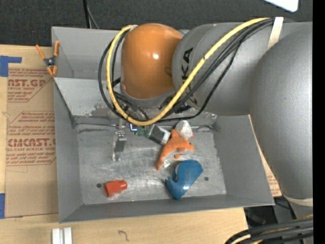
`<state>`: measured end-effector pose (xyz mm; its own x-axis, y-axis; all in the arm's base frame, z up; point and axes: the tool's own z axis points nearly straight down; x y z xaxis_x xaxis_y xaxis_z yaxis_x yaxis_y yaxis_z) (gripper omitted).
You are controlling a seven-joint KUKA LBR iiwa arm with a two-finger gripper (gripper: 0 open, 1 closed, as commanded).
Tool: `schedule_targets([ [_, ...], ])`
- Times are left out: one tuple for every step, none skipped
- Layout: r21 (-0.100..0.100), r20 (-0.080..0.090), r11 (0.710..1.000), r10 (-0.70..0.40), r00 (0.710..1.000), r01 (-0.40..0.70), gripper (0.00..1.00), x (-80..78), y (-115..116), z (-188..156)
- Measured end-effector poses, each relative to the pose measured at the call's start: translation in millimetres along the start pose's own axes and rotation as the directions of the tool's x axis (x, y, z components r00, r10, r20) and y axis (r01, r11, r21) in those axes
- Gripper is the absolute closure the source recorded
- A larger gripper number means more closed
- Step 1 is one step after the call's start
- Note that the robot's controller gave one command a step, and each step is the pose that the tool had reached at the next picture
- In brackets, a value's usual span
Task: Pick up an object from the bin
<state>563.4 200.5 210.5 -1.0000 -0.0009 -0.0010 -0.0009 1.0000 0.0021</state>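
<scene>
Over bare bin floor [94, 161] left of the orange toy [175, 149], the hand [120, 145], whose grip I cannot tell, may close on nothing.

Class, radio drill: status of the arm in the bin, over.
Gripper over bare floor, left-centre of bin, no thing seen held. Nearest: small red piece toward front-left; orange toy and blue toy to its right. Nothing blocking.

In the bin [66, 161], a cap [115, 187] lies front left, a whale toy [183, 178] front right, a dolphin toy [175, 147] just behind it.
</scene>
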Motion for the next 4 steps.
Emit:
schedule_targets([
  [0.0,0.0,1.0,0.0,1.0,0.0,0.0,0.0,0,0],
  [0.001,0.006,0.998,-0.061,0.998,0.061,0.0,30.3,1,35],
  [0.001,-0.002,0.991,-0.132,0.991,0.132,0.0,54.8,-20,61],
  [0.0,0.005,0.991,-0.134,0.991,0.134,0.0,62.6,-21,111],
])
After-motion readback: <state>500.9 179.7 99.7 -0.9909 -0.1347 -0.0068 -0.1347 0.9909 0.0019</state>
